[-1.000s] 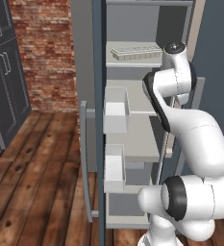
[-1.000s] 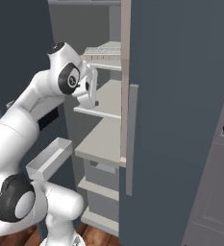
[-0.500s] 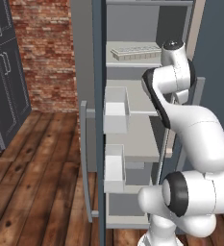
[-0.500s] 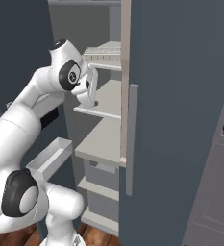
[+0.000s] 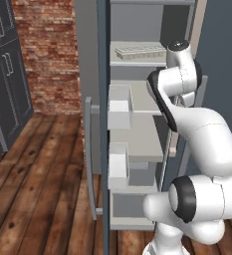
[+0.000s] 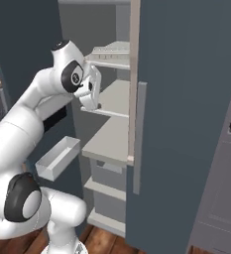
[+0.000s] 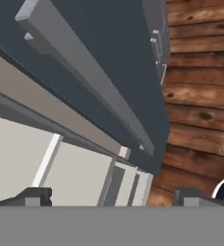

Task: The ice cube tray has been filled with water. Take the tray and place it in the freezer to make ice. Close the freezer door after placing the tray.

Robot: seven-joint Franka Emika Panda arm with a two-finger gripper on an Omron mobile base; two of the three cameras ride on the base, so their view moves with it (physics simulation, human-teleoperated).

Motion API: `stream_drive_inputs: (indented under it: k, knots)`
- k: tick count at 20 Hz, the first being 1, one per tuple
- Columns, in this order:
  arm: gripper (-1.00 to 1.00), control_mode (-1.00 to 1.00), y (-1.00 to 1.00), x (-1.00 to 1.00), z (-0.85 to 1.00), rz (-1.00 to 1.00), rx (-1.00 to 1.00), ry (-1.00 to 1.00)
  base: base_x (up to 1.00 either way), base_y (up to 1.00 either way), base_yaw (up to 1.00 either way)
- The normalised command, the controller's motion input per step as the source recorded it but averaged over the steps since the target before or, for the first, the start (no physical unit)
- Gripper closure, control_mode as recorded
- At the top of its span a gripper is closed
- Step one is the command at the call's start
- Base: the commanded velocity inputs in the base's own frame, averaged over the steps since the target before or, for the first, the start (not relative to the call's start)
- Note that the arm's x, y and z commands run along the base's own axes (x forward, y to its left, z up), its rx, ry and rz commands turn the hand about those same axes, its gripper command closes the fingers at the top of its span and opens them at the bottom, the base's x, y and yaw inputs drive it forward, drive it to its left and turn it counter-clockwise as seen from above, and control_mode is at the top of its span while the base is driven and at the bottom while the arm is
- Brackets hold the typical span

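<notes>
The ice cube tray [image 5: 140, 51] [image 6: 112, 48], pale with a grid of small cells, lies flat on an upper shelf inside the freezer [image 5: 137, 139] [image 6: 112, 134]. The freezer door [image 5: 102, 124] [image 6: 23, 44] stands swung open, with white bins on its inner side. My gripper [image 6: 91, 105] [image 7: 114, 198] hangs just outside the shelves, below the tray's shelf and pointing downward. It is open with nothing between its fingertips [image 7: 34, 197]. The tray is apart from the gripper.
The plain slate-blue door [image 6: 186, 99] [image 7: 108, 72] with its grey handle [image 6: 140, 134] stands shut right beside the hand. White door bins [image 5: 120, 104] [image 6: 57, 158] jut from the open door. Dark cabinets [image 5: 3, 84] and a brick wall [image 5: 48, 50] lie to the left, with wood floor [image 7: 200, 120] below.
The arm has shifted only slightly near the shelves. The gripper stays open and the tray rests where it was.
</notes>
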Motion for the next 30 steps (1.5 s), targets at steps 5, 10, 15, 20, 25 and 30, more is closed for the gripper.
stream_drive_inputs:
  k: [5, 10, 15, 20, 25, 30]
  knots:
    - [-1.00, 1.00, 0.00, 0.00, 0.00, 0.00, 0.00, 0.00, -0.83, 0.12, -0.02]
    - [-1.00, 1.00, 0.00, 0.00, 0.00, 0.00, 0.00, 0.00, -0.56, 0.19, -0.08]
    - [-1.00, 1.00, 0.00, 0.00, 0.00, 0.00, 0.00, 0.00, -0.01, 0.22, -0.17]
    - [-1.00, 1.00, 0.00, 0.00, 0.00, 0.00, 0.00, 0.00, 0.00, 0.36, -0.19]
    - [-1.00, 1.00, 0.00, 0.00, 0.00, 0.00, 0.00, 0.00, -0.01, 0.30, -0.18]
    - [-1.00, -1.00, 0.03, 0.00, 0.00, -0.04, 0.00, 0.00, -0.02, 0.15, -0.09]
